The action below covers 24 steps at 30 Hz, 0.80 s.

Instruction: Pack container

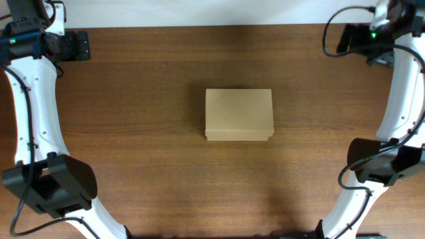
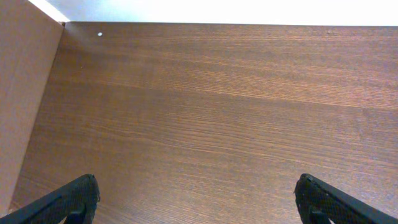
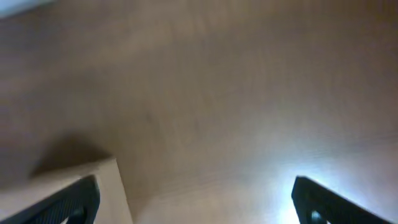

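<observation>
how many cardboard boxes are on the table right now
1. The cardboard box sits lid shut near the middle of the table. No other box shows in any view, though the table's near corners are partly covered from above.

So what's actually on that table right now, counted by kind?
Box: 1 (tan cardboard, lid shut)
Robot arms: 2 (left arm, right arm)
Total: 3
</observation>
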Available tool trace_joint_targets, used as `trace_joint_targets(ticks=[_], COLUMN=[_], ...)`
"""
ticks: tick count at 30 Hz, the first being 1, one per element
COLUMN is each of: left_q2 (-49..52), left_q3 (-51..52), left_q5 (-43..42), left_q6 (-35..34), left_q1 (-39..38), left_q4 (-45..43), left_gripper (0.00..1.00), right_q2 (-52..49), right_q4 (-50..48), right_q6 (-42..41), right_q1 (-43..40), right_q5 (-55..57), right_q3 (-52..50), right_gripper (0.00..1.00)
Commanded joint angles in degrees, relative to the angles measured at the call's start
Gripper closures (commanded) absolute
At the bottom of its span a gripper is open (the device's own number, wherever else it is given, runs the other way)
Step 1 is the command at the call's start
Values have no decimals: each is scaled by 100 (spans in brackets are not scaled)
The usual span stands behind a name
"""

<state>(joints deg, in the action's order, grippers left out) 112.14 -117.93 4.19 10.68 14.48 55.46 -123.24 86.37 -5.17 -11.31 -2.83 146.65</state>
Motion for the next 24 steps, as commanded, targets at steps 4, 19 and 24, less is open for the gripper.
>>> trace_joint_targets(ticks=[4, 19, 24], left_q2=[59, 59, 59], left_q3=[-52, -52, -52], left_q5=[-101, -101, -101], left_q6=[9, 9, 9], left_q1=[22, 22, 22], left_q4=[11, 11, 11], left_gripper=[0, 0, 0], right_q2=[1080, 6728, 8651], right_q4=[-2177, -5834, -5901], right_q6=[28, 28, 26], right_q1=[588, 1049, 1049], right_q5=[-50, 57, 55], right_q3=[-1285, -7582, -9182], right_gripper=[1, 1, 1])
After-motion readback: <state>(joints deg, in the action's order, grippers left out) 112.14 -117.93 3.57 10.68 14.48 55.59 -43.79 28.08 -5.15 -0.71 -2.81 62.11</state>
